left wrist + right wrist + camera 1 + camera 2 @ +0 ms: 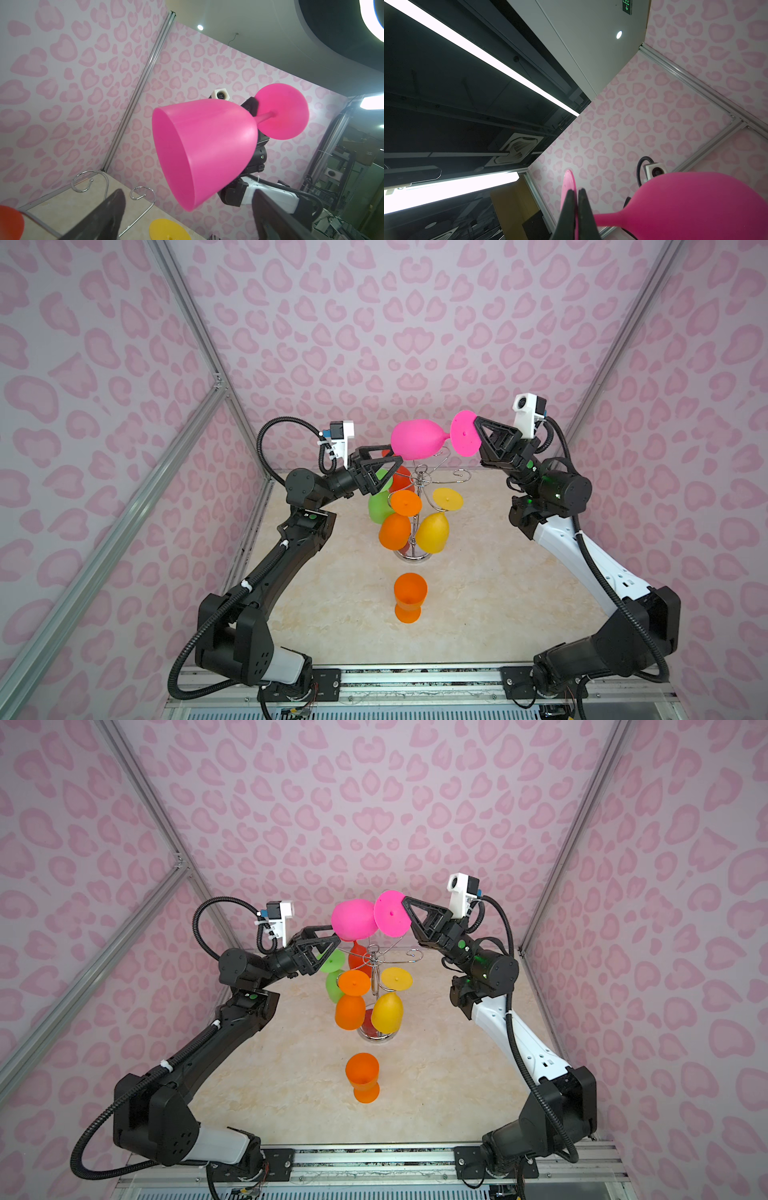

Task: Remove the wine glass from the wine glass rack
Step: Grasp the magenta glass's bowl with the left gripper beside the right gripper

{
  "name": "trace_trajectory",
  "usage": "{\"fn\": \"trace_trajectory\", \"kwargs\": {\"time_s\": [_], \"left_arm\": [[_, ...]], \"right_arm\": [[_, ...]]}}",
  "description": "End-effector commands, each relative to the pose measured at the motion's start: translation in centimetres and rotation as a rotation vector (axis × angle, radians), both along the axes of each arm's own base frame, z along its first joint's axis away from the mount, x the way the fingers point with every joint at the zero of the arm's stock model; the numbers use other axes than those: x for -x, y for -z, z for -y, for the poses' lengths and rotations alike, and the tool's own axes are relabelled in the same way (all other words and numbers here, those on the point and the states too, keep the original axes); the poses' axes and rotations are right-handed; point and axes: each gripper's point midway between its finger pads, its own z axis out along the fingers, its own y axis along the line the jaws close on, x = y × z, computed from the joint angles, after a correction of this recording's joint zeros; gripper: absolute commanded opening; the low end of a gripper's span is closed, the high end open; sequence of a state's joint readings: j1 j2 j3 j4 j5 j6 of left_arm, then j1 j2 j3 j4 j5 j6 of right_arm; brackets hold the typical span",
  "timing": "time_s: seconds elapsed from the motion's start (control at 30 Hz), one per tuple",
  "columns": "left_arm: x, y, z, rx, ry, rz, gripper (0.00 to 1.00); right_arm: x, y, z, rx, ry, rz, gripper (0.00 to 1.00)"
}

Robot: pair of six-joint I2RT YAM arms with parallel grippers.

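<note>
The right gripper (pixel 476 422) was pinched on the foot of the pink glass (pixel 417 439), holding it sideways above the rack (pixel 422 480), toward the table's (pixel 478 593) far edge. The left gripper (pixel 395 467) gaped at the bowl. That thin hold could slip and drop it.

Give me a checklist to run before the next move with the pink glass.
1. Right gripper shut on the pink wine glass at its foot: ok.
2. Stem out of the wine glass rack hooks: ok, in the left wrist view.
3. Left gripper open: ok.
4. Bowl between the left fingers: cannot tell.
5. Bare table beside the standing orange glass for set-down: ok.
</note>
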State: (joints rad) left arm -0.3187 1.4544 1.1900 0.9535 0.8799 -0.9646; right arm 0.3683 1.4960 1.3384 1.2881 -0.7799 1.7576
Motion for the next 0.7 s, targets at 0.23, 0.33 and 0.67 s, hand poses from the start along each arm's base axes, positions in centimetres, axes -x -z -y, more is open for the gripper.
{"fn": "trace_trajectory", "kwargs": {"time_s": [0.23, 0.33, 0.67], "left_arm": [[2.0, -1.8, -0.4, 0.058, 0.066, 0.077, 0.7], [2.1, -1.8, -0.4, 0.06, 0.069, 0.074, 0.57], [2.5, -1.7, -0.5, 0.067, 0.078, 0.075, 0.32]], "right_arm": [[0.1, -0.1, 0.3, -0.146, -0.156, -0.01, 0.0], [-0.6, 0.5, 0.1, -0.145, -0.16, -0.032, 0.0], [-2.5, 1.5, -0.4, -0.151, -0.172, -0.088, 0.0]]}}
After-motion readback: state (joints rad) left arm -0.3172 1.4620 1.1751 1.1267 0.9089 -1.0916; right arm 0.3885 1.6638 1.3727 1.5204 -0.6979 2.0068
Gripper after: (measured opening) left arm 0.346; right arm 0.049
